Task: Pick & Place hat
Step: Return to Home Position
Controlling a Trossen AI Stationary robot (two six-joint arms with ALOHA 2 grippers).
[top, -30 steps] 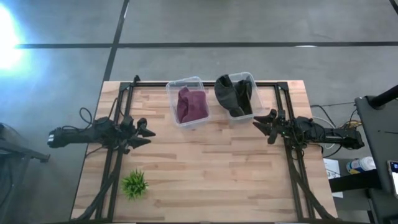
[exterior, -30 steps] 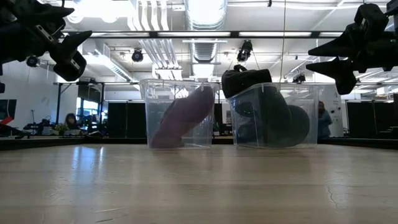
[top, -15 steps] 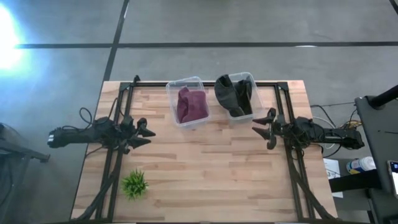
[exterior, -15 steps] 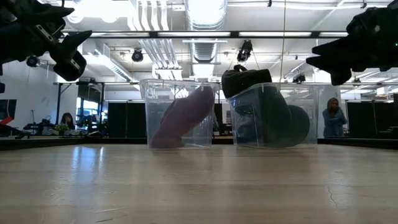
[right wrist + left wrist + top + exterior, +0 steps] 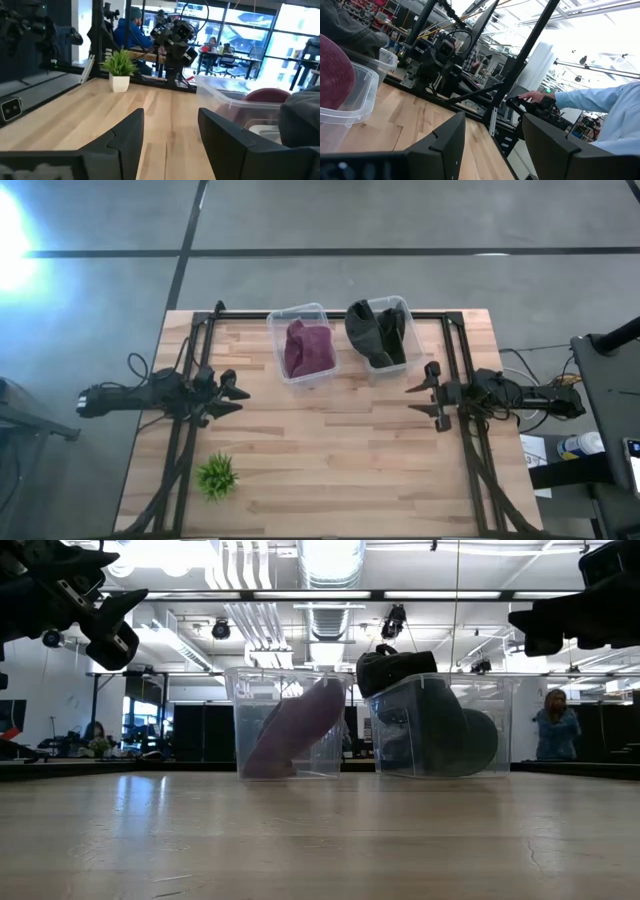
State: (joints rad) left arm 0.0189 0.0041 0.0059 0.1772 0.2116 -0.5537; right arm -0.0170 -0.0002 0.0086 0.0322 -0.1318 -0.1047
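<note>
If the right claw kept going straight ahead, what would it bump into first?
Most likely the left gripper, which faces the right gripper across the table. Nothing else seems to lie between them, though heights are hard to compare.

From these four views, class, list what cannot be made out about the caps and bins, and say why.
1. Number of black caps: the high view shows one dark heap in the right bin, and the low view shows most of it only through the bin wall.
2. Red cap: the left wrist view cuts it off at the picture edge.
3. Cap logos: none can be made out in any view.
4. Plant: outside the low view.
</note>
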